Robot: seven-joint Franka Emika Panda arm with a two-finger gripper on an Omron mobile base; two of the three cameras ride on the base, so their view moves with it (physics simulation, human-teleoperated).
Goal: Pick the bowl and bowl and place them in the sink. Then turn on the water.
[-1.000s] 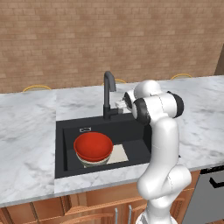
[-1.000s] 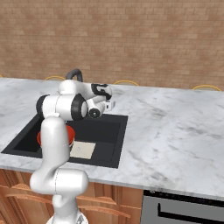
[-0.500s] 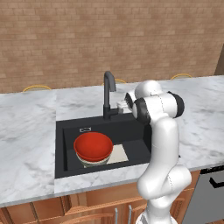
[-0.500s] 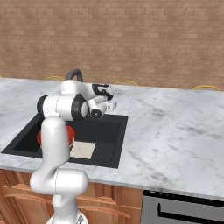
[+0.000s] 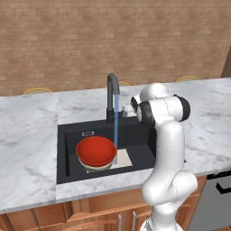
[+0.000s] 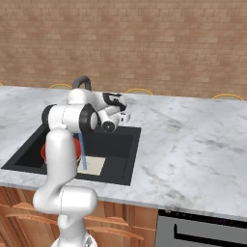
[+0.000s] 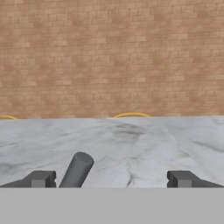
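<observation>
Water (image 5: 116, 128) is running — a thin pale-blue stream drops straight from the faucet (image 5: 111, 97) spout into the sink (image 5: 72, 135), landing just to the right of the red bowl (image 5: 95, 150) on a light patch of the basin floor. In the right base view the stream (image 6: 82, 150) shows just beside the arm, falling to that same pale patch.

The red bowl sits in the sink, left of the stream, nested on top of the cream bowl (image 5: 97, 168), of which only a sliver of rim peeks out underneath. From the right base view the red bowl (image 6: 44, 152) is mostly hidden behind the arm.

The hand (image 5: 128, 110) is up at the back of the sink, just right of the faucet's base, level with the lower part of the stem. Its jaws stand wide apart with nothing between them — in the hand view the two tips (image 7: 41, 179) sit far to either side and a dark grey rod, the lever (image 7: 77, 170) I think, pokes up between them nearer the left tip. Can't tell if it's touching either finger. In the right base view the hand (image 6: 121, 112) is over the sink's back edge.

The marble surface (image 5: 27, 131) wraps around the sink, with a brick wall (image 7: 112, 57) behind it.
</observation>
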